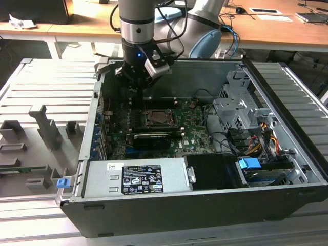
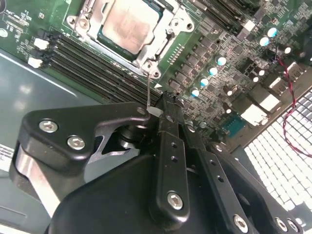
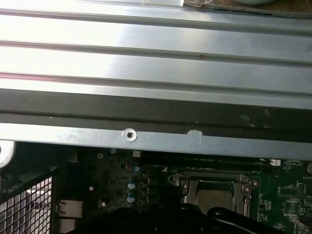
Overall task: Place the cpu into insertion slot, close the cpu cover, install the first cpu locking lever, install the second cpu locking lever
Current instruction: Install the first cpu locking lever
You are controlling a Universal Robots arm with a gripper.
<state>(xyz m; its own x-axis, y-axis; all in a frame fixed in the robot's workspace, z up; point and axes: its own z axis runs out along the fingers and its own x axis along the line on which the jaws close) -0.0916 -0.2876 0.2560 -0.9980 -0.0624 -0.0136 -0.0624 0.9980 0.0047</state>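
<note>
**One locking lever point(image 2: 149, 90) at the fingertips; cpu point(image 2: 127, 24) seated, cpu cover point(image 2: 171, 27) down**

Jaws: shut and empty, with the free end of the lever at the tip of the gripper point(image 2: 163, 108) (second wrist view). The lever is a thin wire rod. Its other end meets a corner of the cover. The cover lies flat, framing the cpu, which sits square in the insertion slot point(image 2: 80, 20). Exterior view: the gripper point(image 1: 139, 86) hangs low inside the case point(image 1: 179, 212), near the socket.

Judged step: seating a locking lever. Which of the two, cannot tell.

Notes for doing it well:
- The rod looks springy. Grip close to its end and follow its arc about the hinge, not a straight push.
- Press down before going sideways, so it tucks under its catch rather than skating over the cover.
- The memory slots point(image 2: 83, 56) lie just beside the path, so keep the fingers off them.
- Check the cover sits flat under load.
</note>
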